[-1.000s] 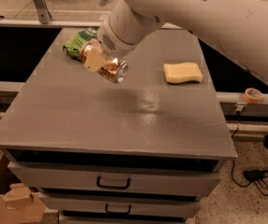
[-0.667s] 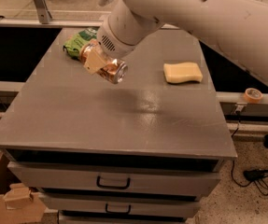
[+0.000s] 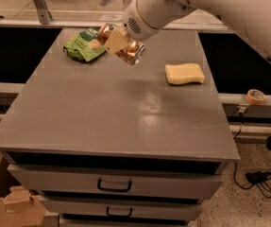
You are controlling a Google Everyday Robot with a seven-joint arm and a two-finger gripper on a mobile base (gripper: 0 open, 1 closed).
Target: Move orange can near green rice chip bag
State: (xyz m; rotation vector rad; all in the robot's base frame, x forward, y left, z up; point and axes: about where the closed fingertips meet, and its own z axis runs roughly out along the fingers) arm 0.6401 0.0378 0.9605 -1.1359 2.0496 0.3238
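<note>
The orange can (image 3: 128, 51) hangs tilted in the air above the back part of the grey table (image 3: 116, 112), held by my gripper (image 3: 116, 41), which is shut on it. One tan finger (image 3: 115, 41) lies across the can's side. The green rice chip bag (image 3: 84, 44) lies flat on the table at the back left, just left of the can and a little below it. The white arm comes in from the upper right.
A pale yellow sponge (image 3: 184, 74) lies on the table at the right. A roll of tape (image 3: 255, 96) sits on a rail to the right. Drawers (image 3: 114, 186) front the table; a cardboard box (image 3: 12, 205) and cables (image 3: 262, 178) are on the floor.
The gripper with the can has moved a little toward the back of the table, ending up closer to the green bag.
</note>
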